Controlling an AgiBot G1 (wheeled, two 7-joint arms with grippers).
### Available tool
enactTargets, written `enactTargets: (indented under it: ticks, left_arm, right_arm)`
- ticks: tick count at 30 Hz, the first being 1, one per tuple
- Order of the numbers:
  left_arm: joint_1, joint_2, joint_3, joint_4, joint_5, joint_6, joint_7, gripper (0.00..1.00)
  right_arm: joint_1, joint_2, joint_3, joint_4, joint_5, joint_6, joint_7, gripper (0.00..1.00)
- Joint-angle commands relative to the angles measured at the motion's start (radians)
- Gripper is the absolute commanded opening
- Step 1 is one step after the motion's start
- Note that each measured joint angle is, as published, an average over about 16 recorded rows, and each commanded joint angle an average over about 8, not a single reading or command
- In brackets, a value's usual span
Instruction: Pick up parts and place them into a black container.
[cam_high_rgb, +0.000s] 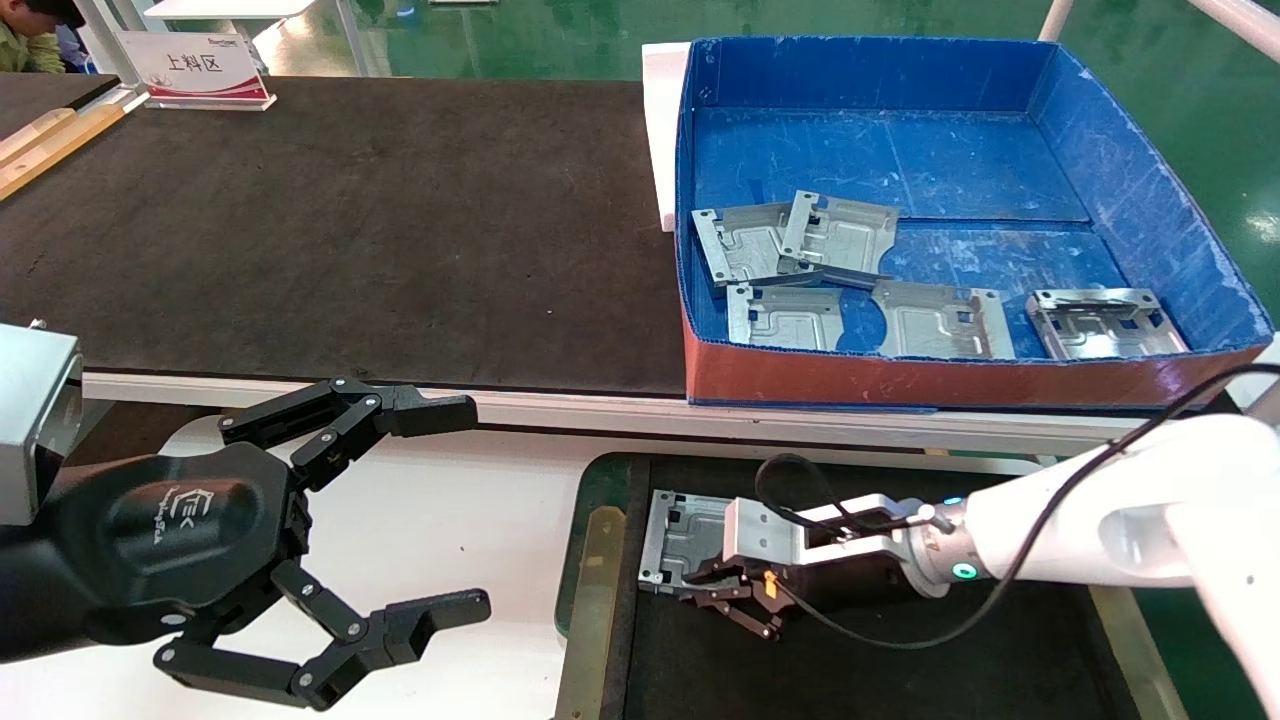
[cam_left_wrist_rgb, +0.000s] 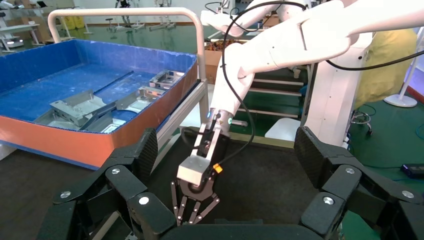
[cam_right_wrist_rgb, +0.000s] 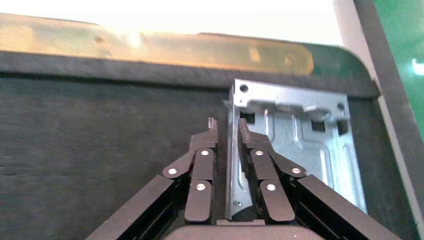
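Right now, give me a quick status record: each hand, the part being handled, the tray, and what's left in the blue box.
right hand: shut on a part's edge, low over the black container
held part: at the container's far-left corner; whether it rests on the floor cannot be told
black container: no other part visible in it
left hand: open, idle, over the white surface left of the container
blue box: five parts visible, near the red front wall; two overlap
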Motion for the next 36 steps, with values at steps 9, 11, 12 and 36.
enactTargets:
  ticks: [9, 11, 12, 36]
  left_arm:
    - [0.000, 0.000, 0.000, 0.000, 0.000, 0.000, 0.000, 1.00]
    - [0.000, 0.000, 0.000, 0.000, 0.000, 0.000, 0.000, 1.00]
    - [0.000, 0.000, 0.000, 0.000, 0.000, 0.000, 0.000, 1.00]
    - [0.000, 0.000, 0.000, 0.000, 0.000, 0.000, 0.000, 1.00]
  right_arm:
    - [0.059, 0.069, 0.011, 0.047, 0.019, -0.201, -0.013, 1.00]
    - [0.069, 0.087, 0.015, 0.066, 0.029, -0.233, -0.010, 1.00]
    - [0.073, 0.097, 0.018, 0.078, 0.034, -0.244, -0.007, 1.00]
    - [0.185, 0.368, 0.001, 0.582, 0.305, -0.265, 0.198, 1.00]
